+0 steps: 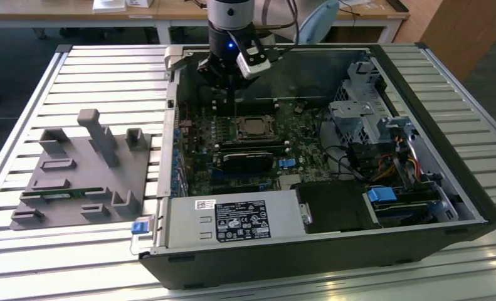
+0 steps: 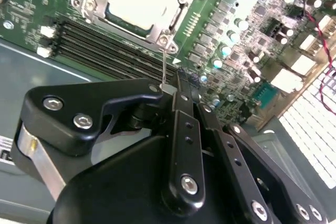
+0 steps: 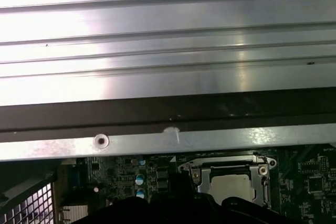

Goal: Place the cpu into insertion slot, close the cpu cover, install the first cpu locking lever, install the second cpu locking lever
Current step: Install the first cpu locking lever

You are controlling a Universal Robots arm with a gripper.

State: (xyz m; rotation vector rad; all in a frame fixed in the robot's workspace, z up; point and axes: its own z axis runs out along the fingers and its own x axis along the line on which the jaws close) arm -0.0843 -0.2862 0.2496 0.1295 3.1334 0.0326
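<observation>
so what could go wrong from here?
1. The end effector sits at a thin wire lever by the socket; it could slip off or bend.
2. The memory slots and small capacitors lie close to the end effector, so a sideways move could hit them.

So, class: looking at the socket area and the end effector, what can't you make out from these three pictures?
- Socket's lower part: in the first wrist view the dark end effector covers the edge of the cpu and cpu cover.
- Socket's far side: cut off by the picture edge in the second wrist view.
- Lever positions: too small in the exterior view.
</observation>
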